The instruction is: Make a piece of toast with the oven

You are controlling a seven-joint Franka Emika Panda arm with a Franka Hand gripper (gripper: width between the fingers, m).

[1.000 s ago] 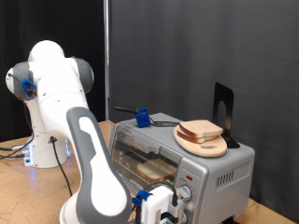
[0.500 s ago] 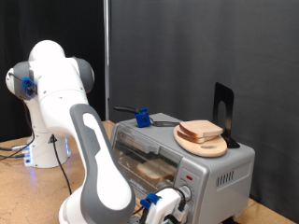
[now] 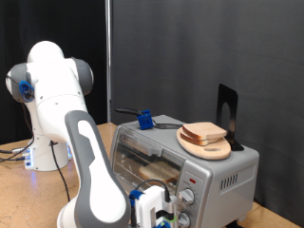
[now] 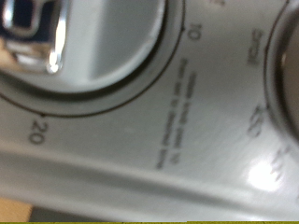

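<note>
sits low at about six o'clock in the exterior view: the gripper [image 3: 161,217], pressed up close to the front panel of the oven [image 3: 190,161], right by the knobs [image 3: 187,198] at the panel's right side. cannot tell whether the gripper is wide or narrow, since its fingers are cut off at the bottom edge and hidden behind the blue-and-white wrist parts.

rests on top of the oven, toward three o'clock: a round wooden board [image 3: 205,145] with two slices of bread stacked flat on it. shows through the glass door [image 3: 149,169] too, something pale and bread-like on the rack, though too dim to name surely. stands upright behind the board: a black stand [image 3: 226,112]. lies at the back of the oven top, near twelve o'clock of the oven: a blue clip [image 3: 144,120].

fills the wrist view, very near and blurred: a shiny knob [image 4: 65,42] on the grey panel, ringed by printed numbers 10 and 20, with the edge of a second dial [image 4: 285,84] beside it. carries the oven and the arm's base: a wooden table [image 3: 19,190].
</note>
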